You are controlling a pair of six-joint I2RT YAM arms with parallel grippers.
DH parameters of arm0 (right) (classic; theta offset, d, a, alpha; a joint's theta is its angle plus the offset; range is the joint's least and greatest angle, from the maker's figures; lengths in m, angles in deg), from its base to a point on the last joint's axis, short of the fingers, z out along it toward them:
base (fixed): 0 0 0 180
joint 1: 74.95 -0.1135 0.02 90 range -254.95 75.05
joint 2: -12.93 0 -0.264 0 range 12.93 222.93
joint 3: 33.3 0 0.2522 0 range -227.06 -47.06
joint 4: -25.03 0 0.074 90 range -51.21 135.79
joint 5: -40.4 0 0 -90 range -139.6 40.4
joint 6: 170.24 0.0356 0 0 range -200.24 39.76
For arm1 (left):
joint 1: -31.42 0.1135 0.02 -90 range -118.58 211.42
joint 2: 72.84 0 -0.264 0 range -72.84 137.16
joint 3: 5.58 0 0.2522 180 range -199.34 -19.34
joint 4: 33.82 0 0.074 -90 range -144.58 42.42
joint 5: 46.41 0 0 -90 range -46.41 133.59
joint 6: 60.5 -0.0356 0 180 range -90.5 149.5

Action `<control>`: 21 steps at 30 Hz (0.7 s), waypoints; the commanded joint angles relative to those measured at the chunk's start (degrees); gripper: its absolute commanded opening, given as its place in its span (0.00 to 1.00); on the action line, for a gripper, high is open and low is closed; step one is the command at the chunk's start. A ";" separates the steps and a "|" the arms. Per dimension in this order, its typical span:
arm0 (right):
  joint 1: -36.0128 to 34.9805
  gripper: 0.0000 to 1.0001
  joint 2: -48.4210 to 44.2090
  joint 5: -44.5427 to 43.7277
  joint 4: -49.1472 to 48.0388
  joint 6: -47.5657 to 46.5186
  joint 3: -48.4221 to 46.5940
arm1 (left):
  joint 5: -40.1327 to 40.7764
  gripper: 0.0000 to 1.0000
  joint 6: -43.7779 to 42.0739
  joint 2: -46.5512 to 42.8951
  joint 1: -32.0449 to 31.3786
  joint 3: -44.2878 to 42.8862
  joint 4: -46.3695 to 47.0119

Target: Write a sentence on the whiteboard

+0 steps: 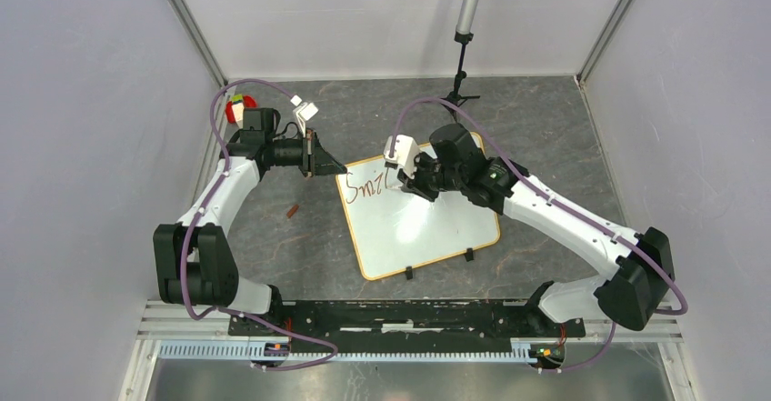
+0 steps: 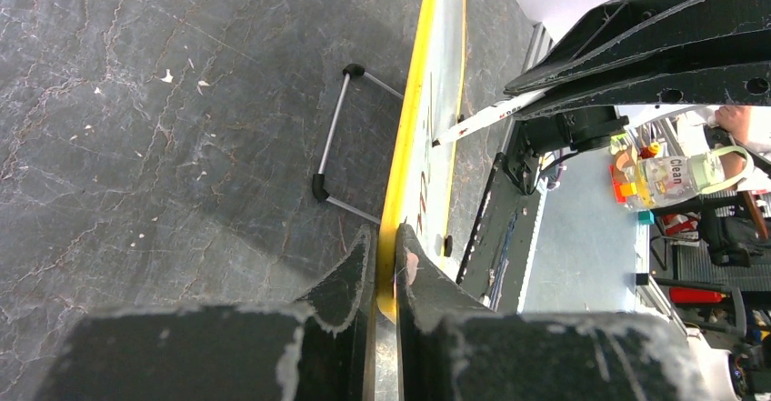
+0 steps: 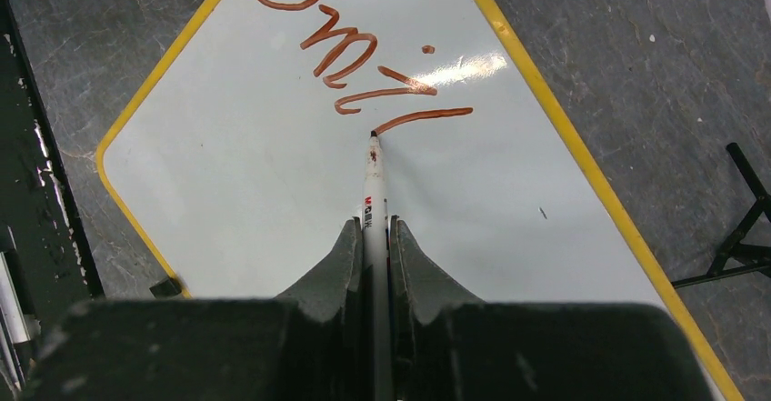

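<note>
Right gripper (image 3: 373,228) clamped on marker (image 3: 373,178). Tip touches whiteboard (image 3: 255,210), on table (image 3: 82,19) between arms, at end of last stroke of sentence (image 3: 350,55), so far "Smil". Marker axis runs along writing line; blank board for next letter lies toward fingers. Left gripper (image 2: 386,242) pinches whiteboard edge.

My left gripper (image 2: 385,255) blocks the far-left corner of the white, yellow-framed whiteboard (image 1: 418,228). My right gripper (image 3: 375,235) and its white marker (image 3: 373,174) crowd the far edge. The board's near half lies open. The grey marbled tabletop (image 1: 555,137) on the right is free up to the black tripod stand (image 1: 459,92). A small brown piece (image 1: 293,210) lies left.
</note>
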 commanded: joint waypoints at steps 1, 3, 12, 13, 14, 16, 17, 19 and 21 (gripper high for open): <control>0.05 0.00 -1.35 -1.33 0.74 -0.67 -0.41 | 0.25 0.02 1.57 0.11 -0.31 -0.31 2.09; 0.04 0.00 -1.41 -2.19 1.23 -1.26 -1.38 | 0.18 0.02 1.66 0.17 -0.32 -0.39 2.09; 0.04 0.00 -2.68 -2.67 1.88 -0.98 -4.88 | -0.09 0.02 1.66 -0.03 -0.33 -0.31 2.09; 0.08 0.00 -2.67 -2.63 1.90 -0.98 -4.93 | -0.02 0.02 1.66 -0.11 -0.30 -0.24 2.09; 0.04 0.00 -2.65 -2.68 1.91 -0.97 -4.85 | -0.08 0.03 1.67 -0.05 -0.33 -0.22 2.09; 0.03 0.00 -2.67 -2.81 1.67 -0.98 -4.65 | -0.10 0.02 1.66 -0.18 -0.32 -0.13 2.09; 0.04 0.00 -2.58 -2.91 1.52 -0.98 -4.51 | -0.12 0.02 1.66 -0.23 -0.31 -0.13 2.10; 0.04 0.00 -2.38 -3.09 1.29 -1.07 -4.34 | -0.12 0.02 1.73 -0.29 -0.31 -0.18 2.14; 0.01 0.00 -1.89 -2.87 1.15 -1.16 -4.11 | -0.07 0.03 1.75 -0.17 -0.33 -0.30 2.09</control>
